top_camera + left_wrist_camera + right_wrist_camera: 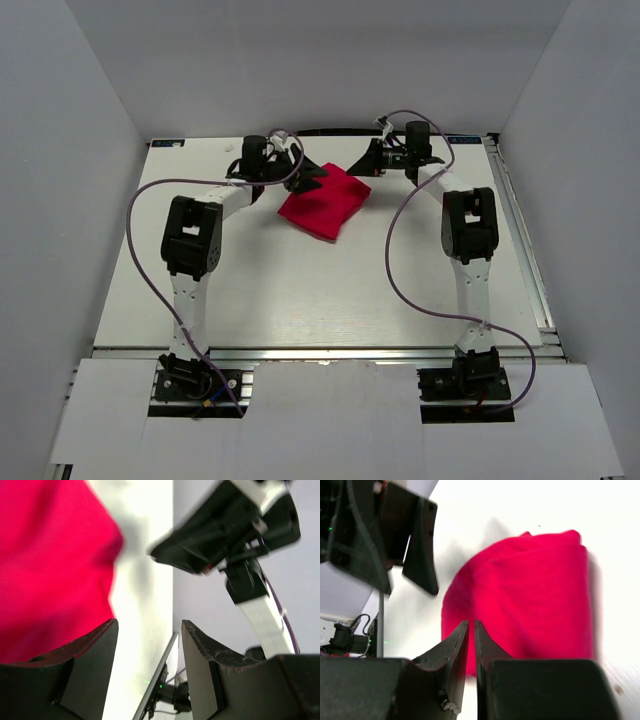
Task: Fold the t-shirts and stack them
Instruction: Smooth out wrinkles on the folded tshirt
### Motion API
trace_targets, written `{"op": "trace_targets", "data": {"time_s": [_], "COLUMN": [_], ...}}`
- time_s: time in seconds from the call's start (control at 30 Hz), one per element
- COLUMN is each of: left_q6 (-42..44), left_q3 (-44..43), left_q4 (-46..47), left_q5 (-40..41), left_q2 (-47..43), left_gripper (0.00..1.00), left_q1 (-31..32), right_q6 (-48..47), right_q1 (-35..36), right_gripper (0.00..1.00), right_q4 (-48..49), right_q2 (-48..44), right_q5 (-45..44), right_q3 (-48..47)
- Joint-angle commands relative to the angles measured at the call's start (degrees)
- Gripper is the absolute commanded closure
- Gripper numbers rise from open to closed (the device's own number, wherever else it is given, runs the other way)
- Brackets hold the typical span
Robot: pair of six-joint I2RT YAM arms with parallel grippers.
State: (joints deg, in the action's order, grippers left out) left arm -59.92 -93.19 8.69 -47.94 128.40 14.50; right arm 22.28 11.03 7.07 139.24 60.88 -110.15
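the shirt is seen folded into a compact packet at the far middle of the table, so the folding is judged largely done. the left gripper is held just beside its far left edge, fingers spread with nothing between them. the right gripper, at the far right corner, is pressed closed, and no cloth is seen pinched. only one shirt is shown, so nothing is there to be stacked on; some work on the shirt still appears to be left.

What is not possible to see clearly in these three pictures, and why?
Top view: t-shirt sleeves and collar, folded out of sight.
Left wrist: the t-shirt runs off the left and top edges; beyond the open left claw all is blurred.
Right wrist: whether the shut right claw touches cloth; the claw itself covers that spot.
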Motion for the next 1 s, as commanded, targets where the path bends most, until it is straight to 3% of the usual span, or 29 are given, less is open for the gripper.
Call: {"op": "trace_targets", "data": {"time_s": [0.0,0.23,0.53,0.73,0.97], "left_q6": [0.42,-0.99,1.65,1.91,3.75], "left_q3": [3.01,2.14,1.95,7.75,15.13], "left_q4": [2.21,3.44,-0.33,1.15,1.42], "left_q5": [-2.85,-2.86,-0.14,1.01,1.10], "left_q2": [-3.95,1.40,5.63,5.90,3.70], "left_gripper": [0.36,0.36,0.36,0.37,0.37], "left_q1": [3.16,6.68,6.77,6.42,6.15], "right_q6": [3.99,6.37,5.93,6.28,8.04], "right_q1": [1.71,3.21,3.39,2.60,1.37], "right_gripper": [0.84,0.82,0.83,0.86,0.86], "right_q4": [4.61,4.71,2.42,-0.13,1.10], "right_q2": [2.17,4.99,7.10,7.54,8.24], "right_q5": [1.44,-4.71,-10.95,-16.93,-18.08], "right_q3": [-1.56,-1.74,-2.00,-1.12,0.46]}}
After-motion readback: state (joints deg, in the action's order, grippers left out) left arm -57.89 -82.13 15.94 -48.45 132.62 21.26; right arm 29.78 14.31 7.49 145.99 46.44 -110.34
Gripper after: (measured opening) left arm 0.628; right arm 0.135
